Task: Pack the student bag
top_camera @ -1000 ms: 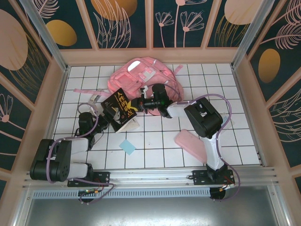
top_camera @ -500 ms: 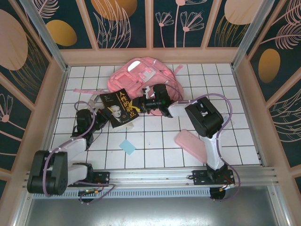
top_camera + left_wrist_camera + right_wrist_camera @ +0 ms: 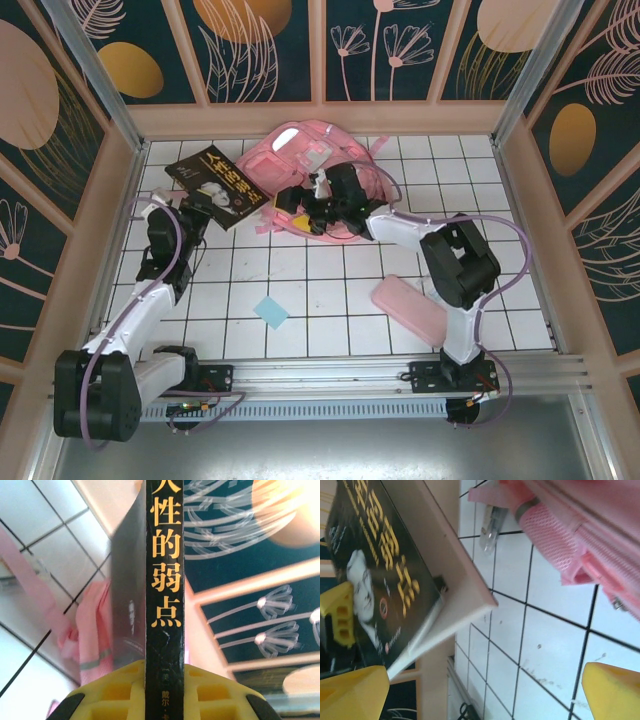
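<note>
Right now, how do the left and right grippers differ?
The left gripper is shut on the black book; the right gripper is open and empty. The left is off to the left of the student bag; the right sits at its near edge. Both have yellow fingers.

Item 1: black book [image 3: 215, 186], yellow Chinese title and a man's portrait on the cover, tilted and off the tiles at far left, close to the back wall.

Item 2: flat pink pencil case [image 3: 408, 308], lying diagonally on the white tiled table [image 3: 330, 335], near right.

Item 3: 1 small light-blue square note [image 3: 270, 312], flat on the tiles, well apart from the pencil case.

Item 4: clear-barrelled pen [image 3: 490, 527] lying on the tiles.

Enclosure walls [image 3: 270, 50]: dark floral panels in pale wooden frames.
</note>
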